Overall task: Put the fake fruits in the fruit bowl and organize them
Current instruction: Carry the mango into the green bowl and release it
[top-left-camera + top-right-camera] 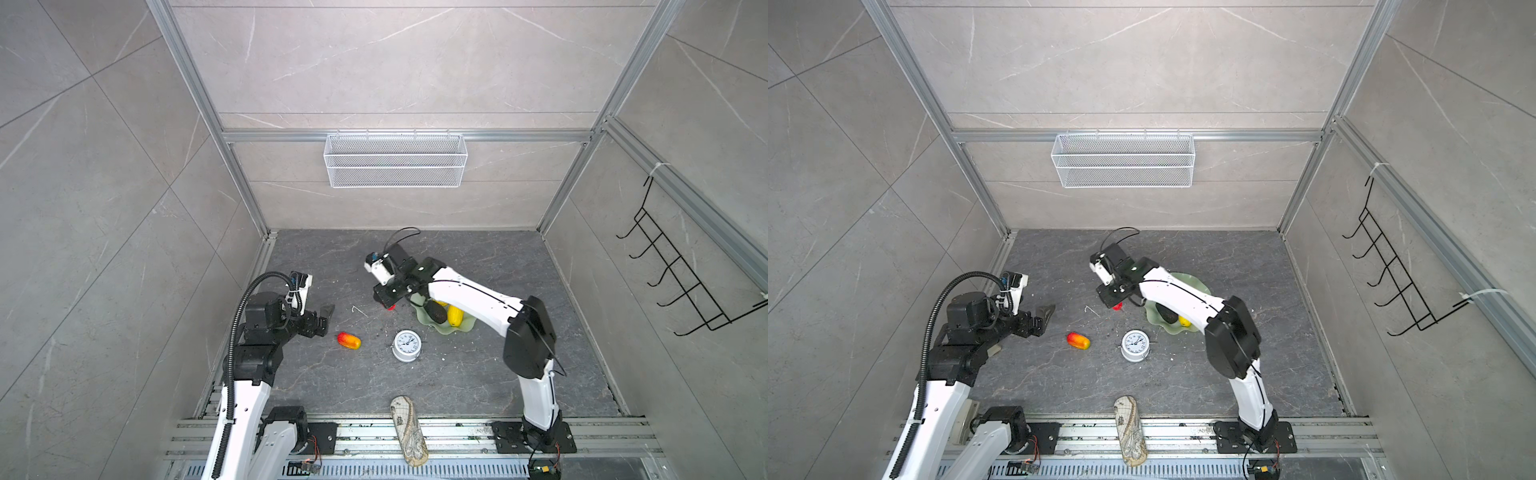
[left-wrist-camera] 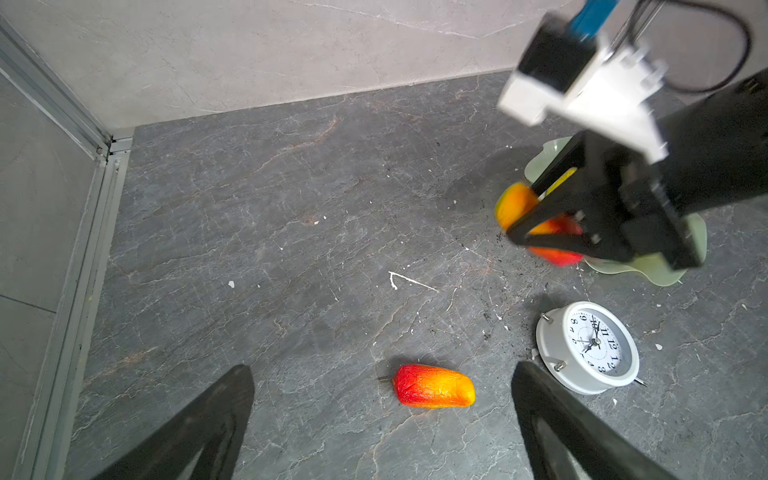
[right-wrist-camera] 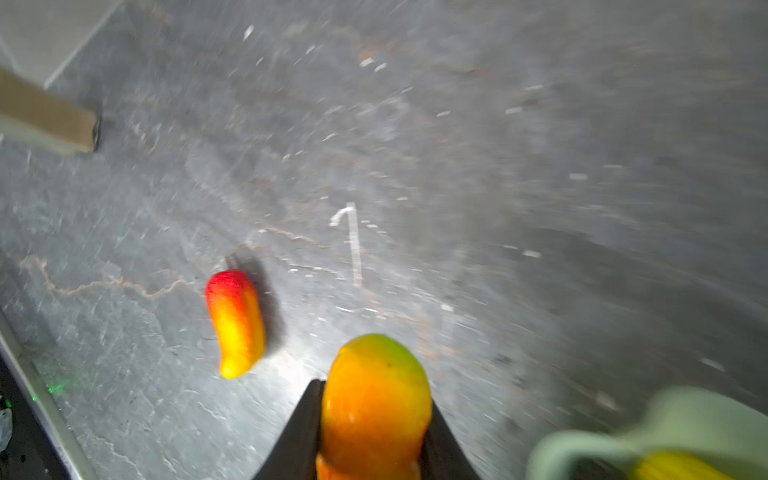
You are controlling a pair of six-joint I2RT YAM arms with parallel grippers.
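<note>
My right gripper (image 3: 374, 395) is shut on a red-orange-yellow mango (image 3: 376, 407), held just off the dark table beside the left rim of the pale green fruit bowl (image 1: 465, 326). In the left wrist view that mango (image 2: 519, 203) shows between the black fingers. In the bowl lie a dark avocado (image 1: 436, 312) and a bumpy yellow fruit (image 1: 455, 316); the right arm hides part of the bowl. A second mango (image 1: 349, 340) lies alone on the table. My left gripper (image 2: 382, 372) hovers open near this mango (image 2: 434, 386), with nothing between its fingers.
A white alarm clock (image 1: 407, 345) lies face up between the loose mango and the bowl. A beige patterned pouch (image 1: 409, 430) rests at the table's front edge. On the back wall hangs a white mesh basket (image 1: 395, 160), on the right wall a black hook rack (image 1: 685, 266).
</note>
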